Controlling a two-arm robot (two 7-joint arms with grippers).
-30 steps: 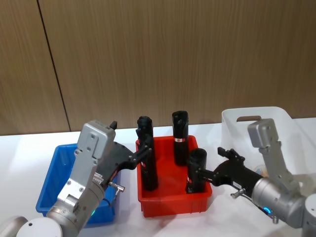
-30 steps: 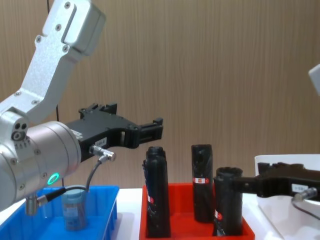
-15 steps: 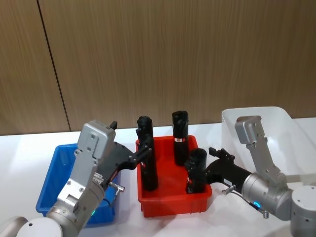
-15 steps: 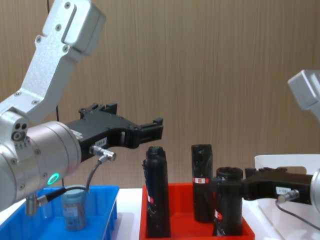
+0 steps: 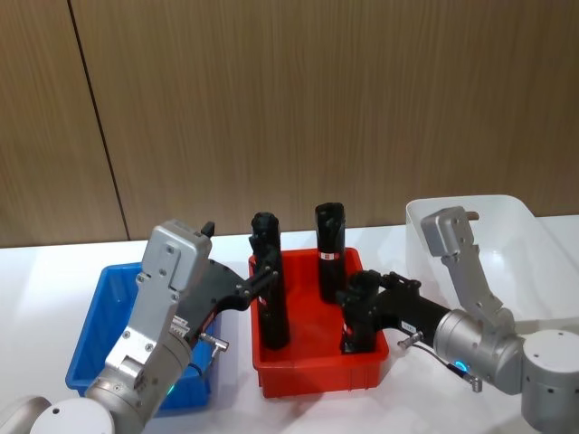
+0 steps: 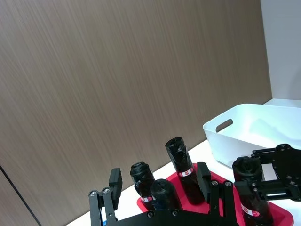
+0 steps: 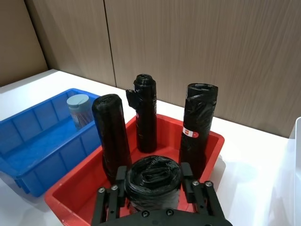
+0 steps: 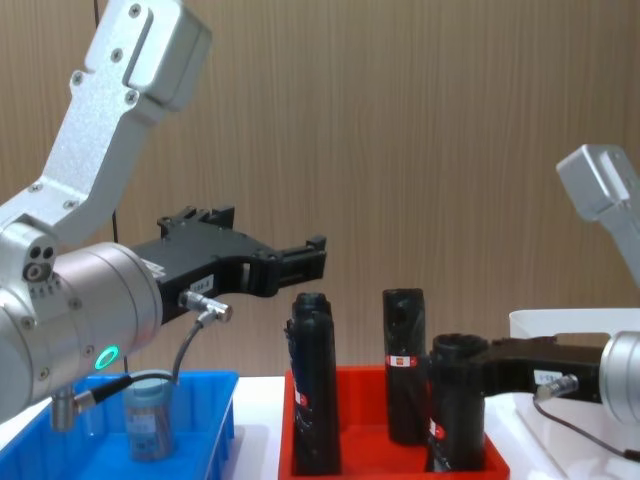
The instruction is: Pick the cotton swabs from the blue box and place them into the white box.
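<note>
One cotton swabs jar [image 8: 148, 415] with a grey-blue lid stands in the blue box [image 5: 99, 312]; the right wrist view shows the jar [image 7: 80, 109] at the far wall of the blue box [image 7: 28, 141]. The white box [image 5: 516, 221] stands at the right. My left gripper [image 5: 258, 280] hovers open above the gap between the blue box and the red bin; from the chest it [image 8: 300, 262] hangs well above the jar. My right gripper [image 5: 360, 303] is open, its fingers on either side of the top of a black roll [image 7: 153, 181] in the red bin.
A red bin [image 5: 317, 378] sits between the two boxes and holds several upright black rolls [image 5: 330, 249] with red-white labels. A wooden wall runs behind the white table [image 5: 45, 271].
My right gripper has slid left from beside the white box until its fingers flank the front black roll. The left arm, the jar and the rolls have stayed still.
</note>
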